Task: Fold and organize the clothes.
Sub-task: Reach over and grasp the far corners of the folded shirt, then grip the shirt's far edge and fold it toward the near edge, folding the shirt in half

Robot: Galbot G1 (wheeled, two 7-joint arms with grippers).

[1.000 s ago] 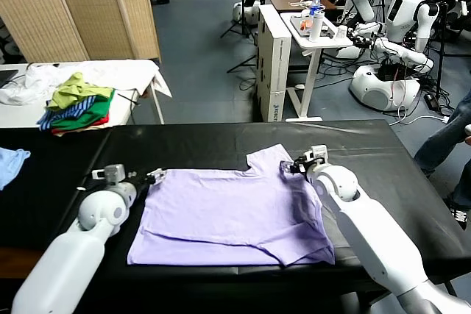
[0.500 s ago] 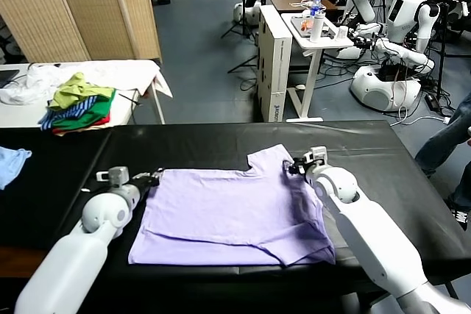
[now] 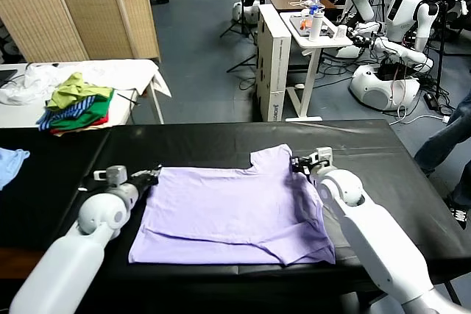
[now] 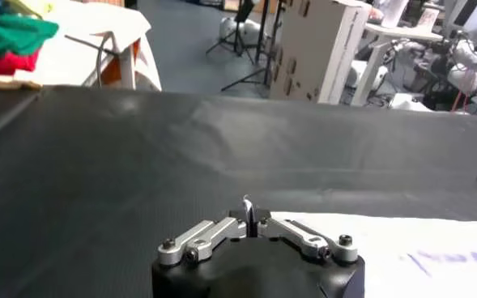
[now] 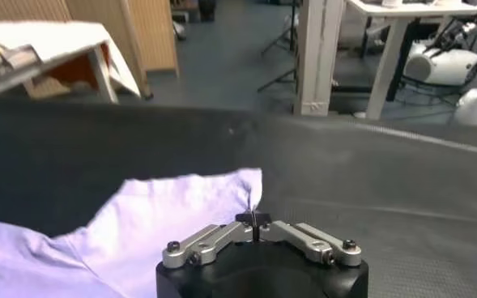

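Observation:
The clothes are one pale lavender T-shirt (image 3: 235, 211) spread flat on the black table (image 3: 221, 141). My left gripper (image 3: 151, 175) sits at the shirt's far left corner, shut on a thin sliver of its edge. In the left wrist view that gripper (image 4: 249, 217) pinches the sliver, and the rest of the shirt (image 4: 400, 243) lies pale beside it. My right gripper (image 3: 298, 163) is at the far right sleeve, shut on the fabric. Its wrist view shows the gripper (image 5: 254, 219) clamped on the sleeve's tip of the T-shirt (image 5: 165, 219).
A white side table at the back left carries a heap of green, striped and red garments (image 3: 77, 104). A light blue garment (image 3: 11, 161) lies at the table's left end. A white cart (image 3: 313, 34) and parked robots (image 3: 408, 12) stand beyond the table.
Both grippers have closed from open onto the shirt's far edge, left at the corner and right at the sleeve. The right gripper and sleeve shifted slightly rightward.

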